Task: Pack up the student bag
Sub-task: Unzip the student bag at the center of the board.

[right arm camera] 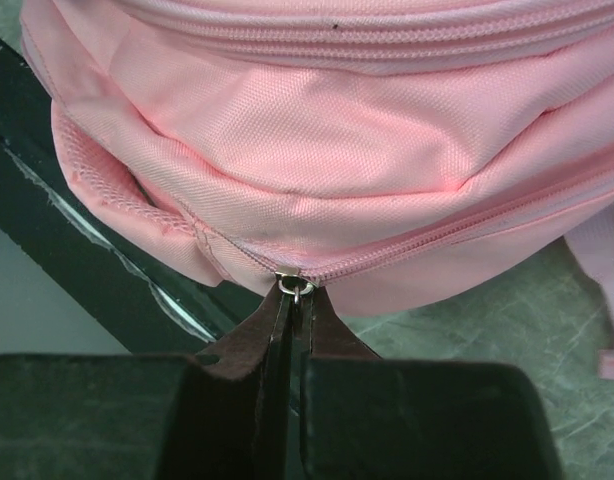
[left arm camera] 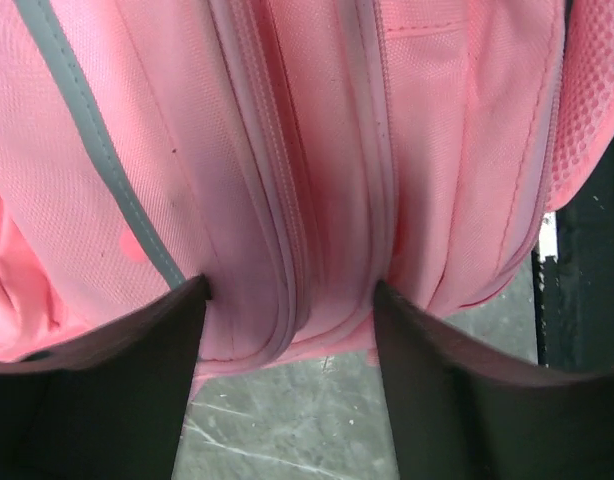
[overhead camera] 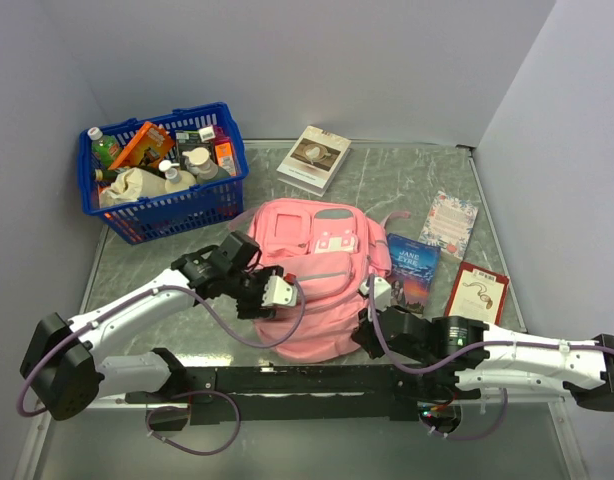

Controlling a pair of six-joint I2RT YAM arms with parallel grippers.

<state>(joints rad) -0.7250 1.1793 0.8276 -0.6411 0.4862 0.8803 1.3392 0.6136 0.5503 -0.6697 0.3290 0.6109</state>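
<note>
The bag (overhead camera: 322, 270) is laid flat at the centre of the bench (overhead camera: 387, 180), with its front pockets turned upward. The left end effector (overhead camera: 275, 290) is placed at the bag's 8 o'clock edge. In the wrist view its jaws are seen spread wide, and a bulge of pink fabric carrying two zip lines is straddled by the fingers (left arm camera: 137, 390). The grey stripe (left arm camera: 97, 150) is seen running down to the finger at 9 o'clock in that view.

The right end effector (right arm camera: 295, 305) is placed at the bag's 4 o'clock edge. Its jaws are closed tight, and the metal zip pull (right arm camera: 297, 287) is pinched at their tips, at the end of a zip on the bag's side.

A blue basket (overhead camera: 177, 215), filled with bottles and packets, is set at 10 o'clock on the bench. A white book (overhead camera: 314, 158) is laid at 12 o'clock. A blue book (overhead camera: 414, 270) is seen just beside the bag at 3 o'clock. A floral book (overhead camera: 449, 222) and a red book (overhead camera: 477, 292) are laid farther out.
</note>
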